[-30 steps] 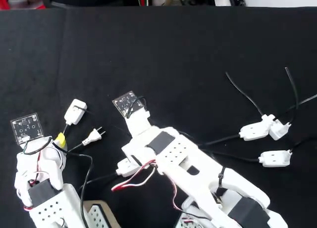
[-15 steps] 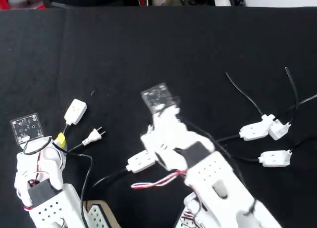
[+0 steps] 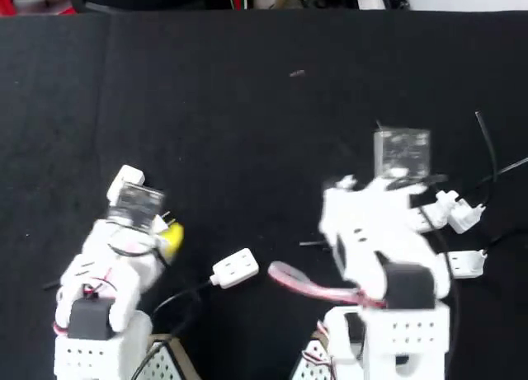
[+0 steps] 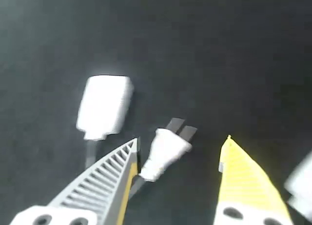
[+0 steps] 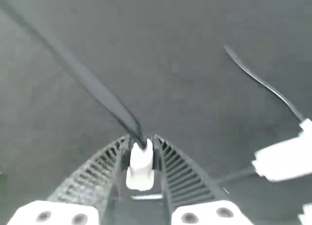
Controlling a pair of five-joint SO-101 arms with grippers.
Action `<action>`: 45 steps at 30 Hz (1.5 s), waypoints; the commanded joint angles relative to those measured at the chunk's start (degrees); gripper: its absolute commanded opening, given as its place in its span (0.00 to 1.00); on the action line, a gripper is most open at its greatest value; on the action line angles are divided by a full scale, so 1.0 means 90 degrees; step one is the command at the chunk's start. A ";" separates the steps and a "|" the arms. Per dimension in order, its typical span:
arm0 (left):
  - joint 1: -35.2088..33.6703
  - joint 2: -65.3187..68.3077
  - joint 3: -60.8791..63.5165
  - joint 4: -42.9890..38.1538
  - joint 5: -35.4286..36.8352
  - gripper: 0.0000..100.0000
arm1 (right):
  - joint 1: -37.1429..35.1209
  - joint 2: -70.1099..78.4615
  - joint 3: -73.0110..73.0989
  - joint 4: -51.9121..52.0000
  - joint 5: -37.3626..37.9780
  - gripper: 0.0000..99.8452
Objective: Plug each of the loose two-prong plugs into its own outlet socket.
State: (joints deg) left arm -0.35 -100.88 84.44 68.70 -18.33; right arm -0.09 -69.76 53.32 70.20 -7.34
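In the left wrist view a loose white two-prong plug lies on the black cloth between the spread fingers of my left gripper, which is open. A white outlet socket lies just beyond it. From above, that arm covers the plug, and the socket peeks out past its wrist. My right gripper is shut on a small white plug whose black cord runs away from it. Another white socket lies off to the side.
A lone white socket with a black cord lies at the front centre. Two more white sockets and loose black wires sit at the right. Red and white cables loop from the right arm.
The right arm swung from the table's left-centre over to the right, leaving the front socket behind. The left arm swung right, over the loose plug.
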 commanded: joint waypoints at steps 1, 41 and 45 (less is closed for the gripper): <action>0.1109 0.1299 -0.1265 0.0488 -0.0332 0.27 | 0.0615 0.0884 -0.0591 0.0049 -0.0049 0.01; 0.3023 0.7053 -0.2388 -0.1788 -0.1729 0.31 | 0.0996 0.2877 -0.1499 0.0010 -0.0176 0.01; 0.3033 0.7482 -0.2447 -0.1788 -0.1866 0.31 | 0.0996 0.2867 -0.1480 0.0010 -0.0156 0.01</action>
State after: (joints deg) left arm 27.69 -36.44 65.98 52.26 -33.45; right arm 8.35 -44.00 42.95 70.55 -8.40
